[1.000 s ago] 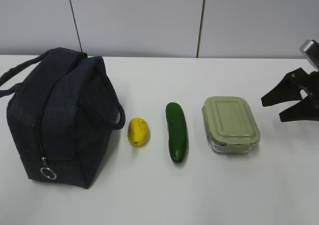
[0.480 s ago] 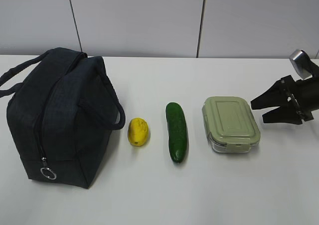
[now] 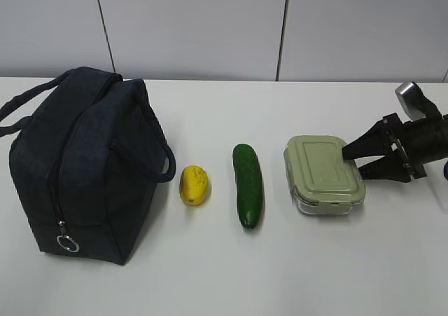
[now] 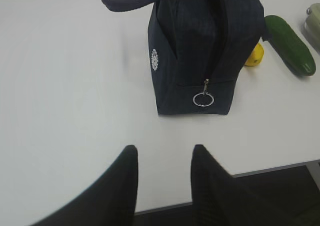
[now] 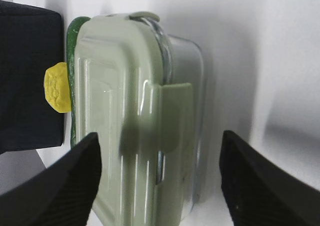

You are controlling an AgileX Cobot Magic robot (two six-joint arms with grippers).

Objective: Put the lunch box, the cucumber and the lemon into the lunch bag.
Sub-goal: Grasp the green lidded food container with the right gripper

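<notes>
Moved in from the right edge since a second ago: right gripper [image 3: 352, 158], now at the right end of the lunch box [image 3: 323, 174], black fingers [image 5: 65, 181] spread wide, one over the lid's far side, one off its near edge, nothing clamped between them. Sage-green lid clipped on, clear base flat on the white table [image 3: 210, 274]. Unchanged from before: cucumber [image 3: 248, 185] lying lengthwise just left of the box, lemon [image 3: 194, 184] left of that, near the lunch bag [image 3: 80, 163]. Bag upright at the far left, handles flopped out to the sides, metal ring pull [image 4: 203, 99] hanging low on the end panel, round white logo [image 4: 154, 59] on the side. Left gripper [image 4: 162, 161] hovering back from the bag near the table's edge, fingers parted, empty.
</notes>
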